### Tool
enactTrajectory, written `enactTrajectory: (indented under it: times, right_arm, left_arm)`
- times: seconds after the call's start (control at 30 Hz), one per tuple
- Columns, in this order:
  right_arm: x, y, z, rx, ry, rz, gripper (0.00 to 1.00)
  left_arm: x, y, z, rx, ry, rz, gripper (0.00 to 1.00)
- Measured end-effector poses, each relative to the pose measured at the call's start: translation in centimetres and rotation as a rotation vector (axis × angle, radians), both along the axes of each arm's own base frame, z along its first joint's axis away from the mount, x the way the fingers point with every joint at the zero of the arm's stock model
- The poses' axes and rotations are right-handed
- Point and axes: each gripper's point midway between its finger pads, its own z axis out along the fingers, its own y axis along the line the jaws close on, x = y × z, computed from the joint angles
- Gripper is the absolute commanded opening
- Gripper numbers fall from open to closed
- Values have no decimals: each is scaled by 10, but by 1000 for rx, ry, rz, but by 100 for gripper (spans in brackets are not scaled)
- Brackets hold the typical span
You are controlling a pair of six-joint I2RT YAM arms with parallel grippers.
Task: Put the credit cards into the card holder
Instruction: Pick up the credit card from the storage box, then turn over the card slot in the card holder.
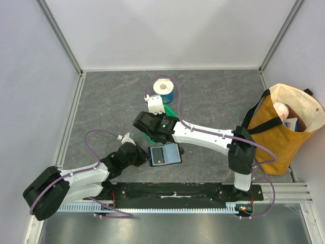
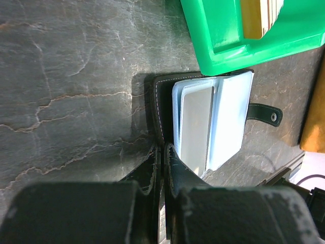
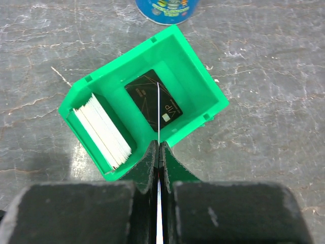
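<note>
A dark grey, stone-patterned table carries everything. Near its middle sits a green bin, with a round blue tub with a white top just beyond it on the far side. A black card holder lies open, just beside the bin on the near side. A yellow and cream tote bag stands at the table's right edge, well apart from the rest.

The card in the right claw shows only its edge; the blue can is cropped.
</note>
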Motion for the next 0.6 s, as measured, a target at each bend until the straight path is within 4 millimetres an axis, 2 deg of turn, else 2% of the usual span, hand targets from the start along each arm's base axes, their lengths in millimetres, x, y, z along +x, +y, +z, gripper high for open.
enactTrajectory:
  times: [0.37, 0.47, 0.6]
  right_arm:
    - [-29, -34, -2, -13, -32, -62, 0]
    - [-45, -45, -5, 57, 5, -17, 0]
    - [-71, -60, -20, 175, 72, 58, 0]
  left_arm:
    - [-6, 0, 0, 5, 9, -27, 2]
    - [-8, 0, 0, 11, 6, -51, 2]
    - [-12, -2, -1, 16, 3, -88, 2]
